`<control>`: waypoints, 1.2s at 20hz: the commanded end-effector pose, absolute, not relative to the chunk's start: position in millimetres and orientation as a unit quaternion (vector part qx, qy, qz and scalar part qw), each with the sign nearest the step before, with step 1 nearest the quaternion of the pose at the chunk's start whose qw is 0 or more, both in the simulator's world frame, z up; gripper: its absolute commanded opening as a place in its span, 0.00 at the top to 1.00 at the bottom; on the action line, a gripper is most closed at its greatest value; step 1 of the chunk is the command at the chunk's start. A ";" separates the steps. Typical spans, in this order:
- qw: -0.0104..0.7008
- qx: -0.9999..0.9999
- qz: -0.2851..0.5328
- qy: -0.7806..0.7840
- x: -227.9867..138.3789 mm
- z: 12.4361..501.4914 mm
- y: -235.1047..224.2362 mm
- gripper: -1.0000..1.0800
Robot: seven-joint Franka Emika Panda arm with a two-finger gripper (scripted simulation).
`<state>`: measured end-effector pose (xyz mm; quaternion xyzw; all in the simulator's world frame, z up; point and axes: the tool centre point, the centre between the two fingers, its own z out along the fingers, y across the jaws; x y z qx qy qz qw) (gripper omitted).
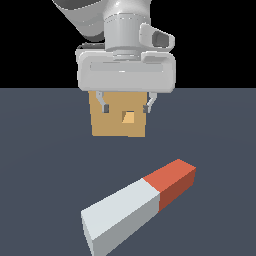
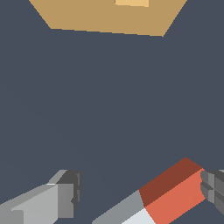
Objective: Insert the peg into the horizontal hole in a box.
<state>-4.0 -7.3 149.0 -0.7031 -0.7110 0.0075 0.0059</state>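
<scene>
Currently at the approach step: nothing grasped yet. Gripper (image 1: 126, 107) hangs above the floor with fingers spread wide and empty, in front of the box (image 1: 111, 125) in the exterior view. Peg (image 1: 137, 205) lies flat on the floor (image 1: 45, 150), well apart from the box, red-orange end angled toward the exterior view's right and roughly boxward. Hole (image 1: 129, 117) sits mid-face on the box, facing the peg side. Wrist view shows the peg's red end (image 2: 173, 192) just beside one fingertip (image 2: 213, 188), not between the pads. Next move, my read: shift over the peg, rotate the wrist to straddle the bar, descend, close. Grasping the grey part leaves the red tip free for insertion.
</scene>
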 end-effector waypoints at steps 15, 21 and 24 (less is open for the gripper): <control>0.004 -0.769 0.006 -0.640 8.6 132.9 -36.1 0.04; 0.003 -0.832 0.005 -0.555 15.6 115.6 -69.6 0.04; 0.002 -0.865 0.004 -0.503 16.3 105.5 -90.0 0.04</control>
